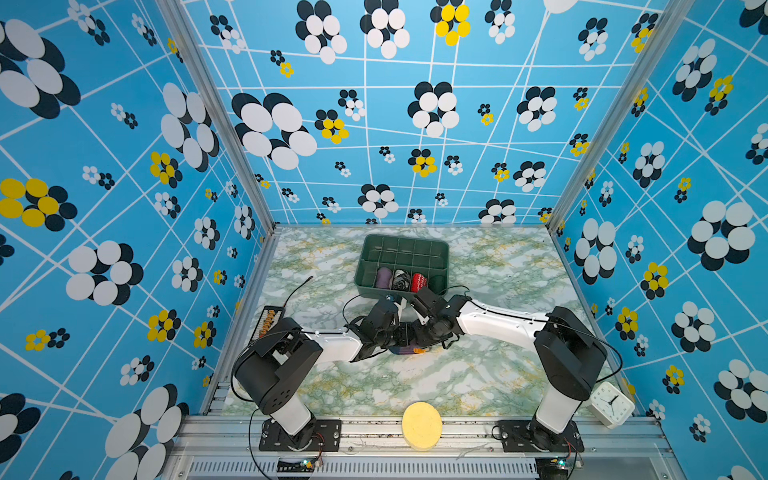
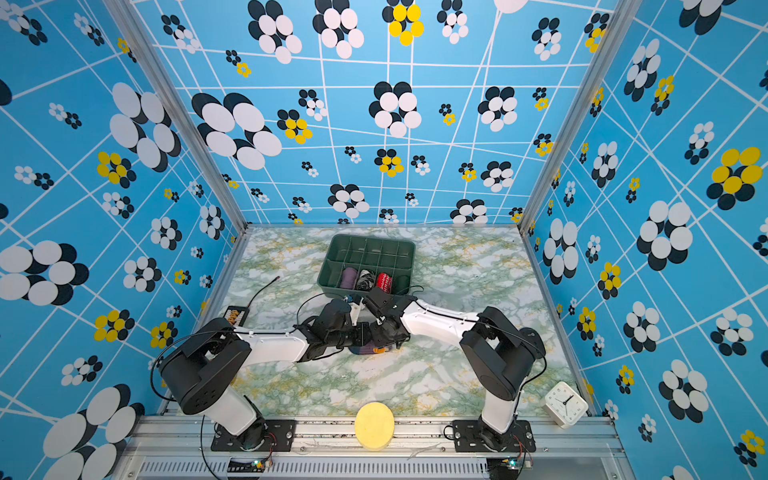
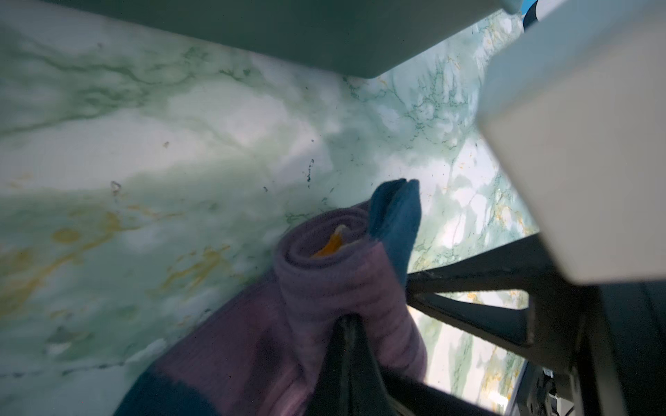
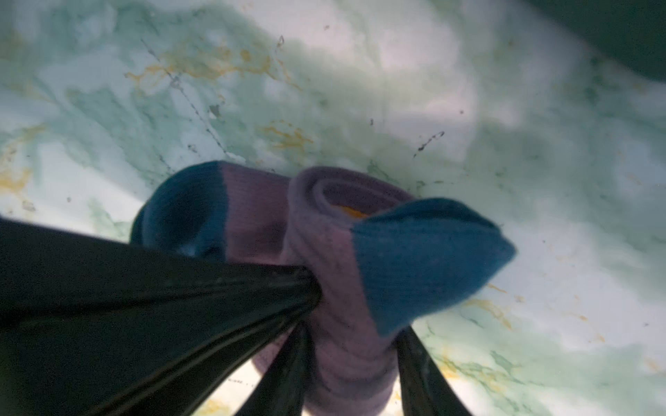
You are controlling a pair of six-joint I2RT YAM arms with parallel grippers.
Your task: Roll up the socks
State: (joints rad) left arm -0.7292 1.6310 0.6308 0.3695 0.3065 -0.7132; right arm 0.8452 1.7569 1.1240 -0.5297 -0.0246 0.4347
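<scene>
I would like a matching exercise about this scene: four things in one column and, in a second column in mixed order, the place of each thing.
Things
1. the socks
2. green bin
3. yellow disc
4. white clock

Places
A. front right corner of the table
B. middle of the table, where the two arms meet
C. front edge of the table, at its centre
D. back of the table

Pairs: 1-B, 2-D, 3-C, 4-A
</scene>
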